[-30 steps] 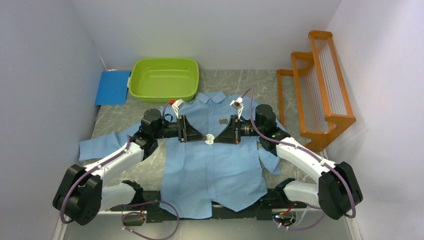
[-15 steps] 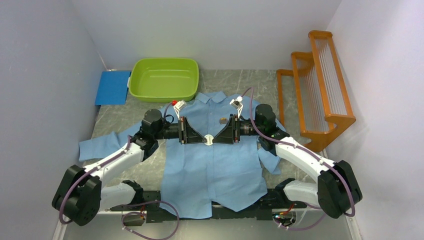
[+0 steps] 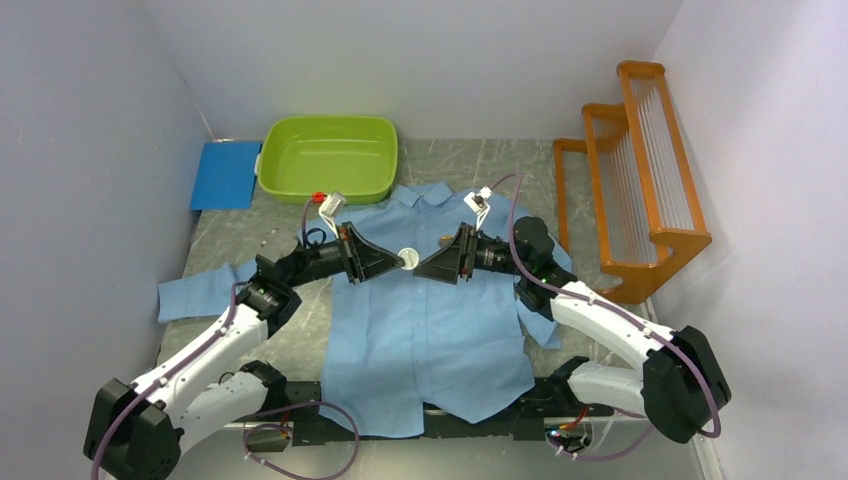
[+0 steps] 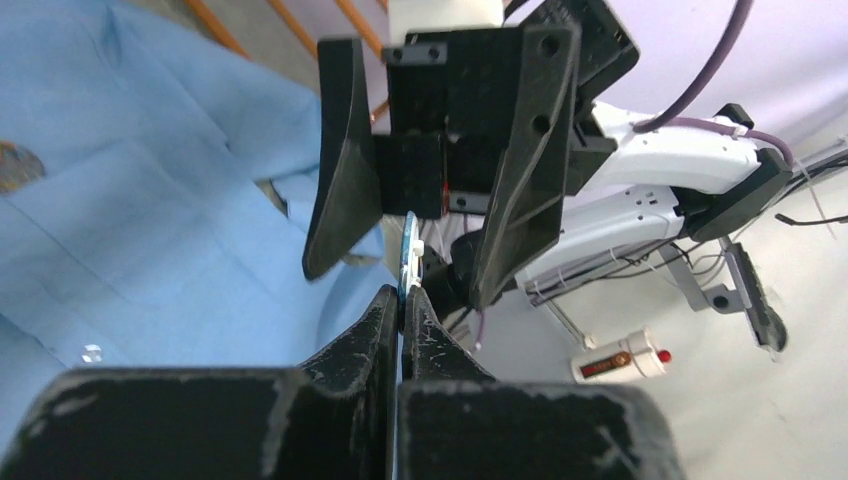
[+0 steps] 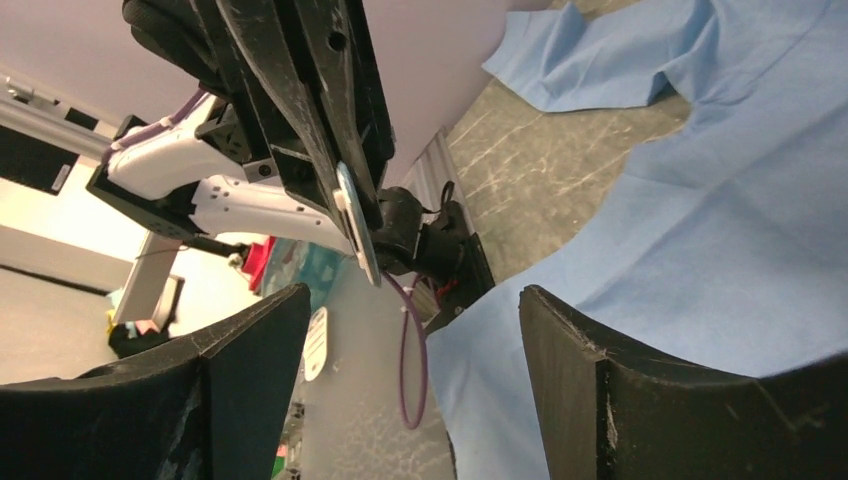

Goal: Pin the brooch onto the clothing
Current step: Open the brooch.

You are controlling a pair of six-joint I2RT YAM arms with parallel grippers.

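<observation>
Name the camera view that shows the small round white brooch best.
Top external: the small round white brooch shows its whole face there, though tiny. Right wrist shows it slanted, nearly edge-on; left wrist only its thin edge, pinched in the left gripper's fingers.

You have a plain light blue shirt on a grey table veined with pale streaks. Far left sit a lime green tub and a flat bright blue sheet; far right, an orange rack. The brooch is white. Your left arm and right arm are white with black joints.
</observation>
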